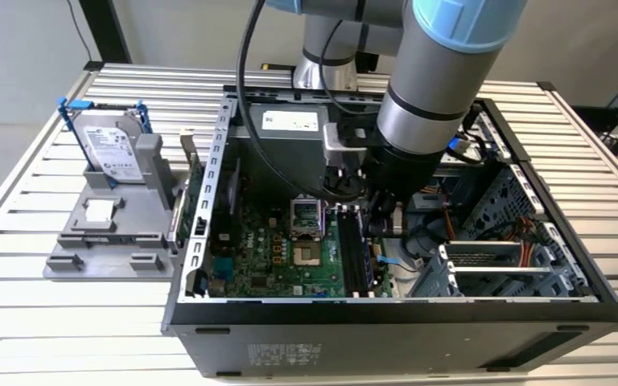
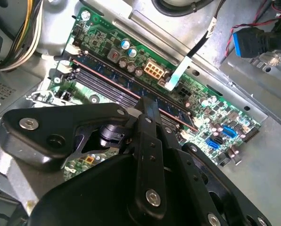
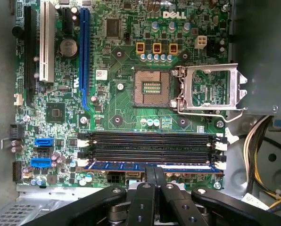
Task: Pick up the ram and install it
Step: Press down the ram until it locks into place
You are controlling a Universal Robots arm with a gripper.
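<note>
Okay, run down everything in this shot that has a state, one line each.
computer case: side open.
CPU socket: empty, retention frame swung open.
ram: on edge in the outermost memory slot; clipped in or not, cannot tell.
other memory slots: empty.
hard drive: upright in its grey stand outside the case.
pincer: down at the ram's middle.

The arm [image 1: 438,72] is a thick silver-grey tube with a pale blue joint cap at its 12 o'clock end, and a black cable loops beside it. The gripper [image 3: 154,188] is matte black — angular linkage plates (each pinned with silver screws) — and narrow fingers [image 2: 147,117].
</note>
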